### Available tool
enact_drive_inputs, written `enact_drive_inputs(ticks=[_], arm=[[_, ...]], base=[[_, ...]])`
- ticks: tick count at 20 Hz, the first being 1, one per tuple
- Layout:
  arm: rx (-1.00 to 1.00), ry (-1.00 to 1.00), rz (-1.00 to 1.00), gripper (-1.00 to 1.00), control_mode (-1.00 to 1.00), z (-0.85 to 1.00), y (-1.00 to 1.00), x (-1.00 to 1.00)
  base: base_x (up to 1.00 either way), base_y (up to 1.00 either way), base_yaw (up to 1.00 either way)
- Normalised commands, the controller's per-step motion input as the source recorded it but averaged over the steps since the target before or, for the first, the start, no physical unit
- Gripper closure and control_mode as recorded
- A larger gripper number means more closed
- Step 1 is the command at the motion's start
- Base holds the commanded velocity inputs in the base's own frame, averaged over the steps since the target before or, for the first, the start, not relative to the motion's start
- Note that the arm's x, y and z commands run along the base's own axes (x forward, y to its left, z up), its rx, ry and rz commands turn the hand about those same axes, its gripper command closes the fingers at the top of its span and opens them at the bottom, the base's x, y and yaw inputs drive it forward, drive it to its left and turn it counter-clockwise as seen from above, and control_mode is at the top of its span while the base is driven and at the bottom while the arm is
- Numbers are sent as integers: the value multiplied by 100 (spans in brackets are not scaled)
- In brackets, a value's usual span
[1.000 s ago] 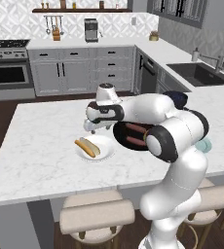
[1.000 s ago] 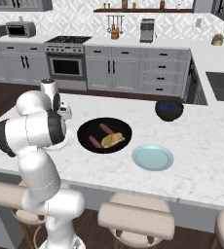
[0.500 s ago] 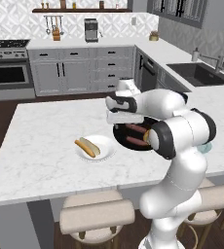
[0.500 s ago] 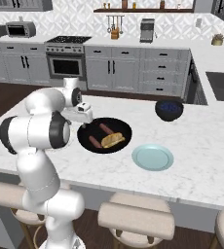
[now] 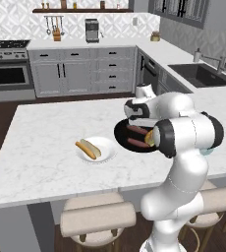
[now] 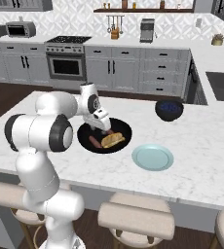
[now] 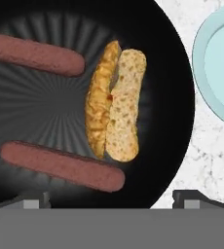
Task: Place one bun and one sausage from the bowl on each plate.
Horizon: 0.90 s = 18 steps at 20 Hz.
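Note:
The black bowl (image 7: 36, 104) holds one split bun (image 7: 116, 109) and two sausages (image 7: 36, 53) (image 7: 60, 165). My gripper (image 7: 113, 200) hangs open just above the bowl (image 6: 84, 139), with nothing between its fingers. From the left base view the gripper (image 5: 135, 122) sits over the bowl's (image 5: 119, 136) far side. The white plate (image 5: 107, 148) to the left carries a bun (image 5: 92, 145). The pale blue-green plate (image 6: 153, 157) lies bare to the right of the bowl, and its rim (image 7: 201, 53) shows in the hand view.
A dark navy bowl (image 6: 169, 109) stands at the counter's far right. Stools (image 6: 136, 219) line the near edge of the island. A sink (image 5: 199, 74) is set in the counter at the back right.
The arm has swung right, from above the white plate to above the black bowl. The gripper has stayed open. The food on the white plate has not moved.

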Motion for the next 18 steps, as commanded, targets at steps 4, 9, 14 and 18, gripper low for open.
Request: enact_drive_inputs(ticks=[4,9,14,18], arm=[[2,1,-29,-100,-100,-7,-55,14],[1,6,-13,-100,-100,-12,-25,48],[0,3,-7,-100,-100,-38,-4,33],[0,2,-6,-100,-100,-36,-7,33]], base=[[0,0,0],[0,0,0],[0,0,0],[0,0,0]])
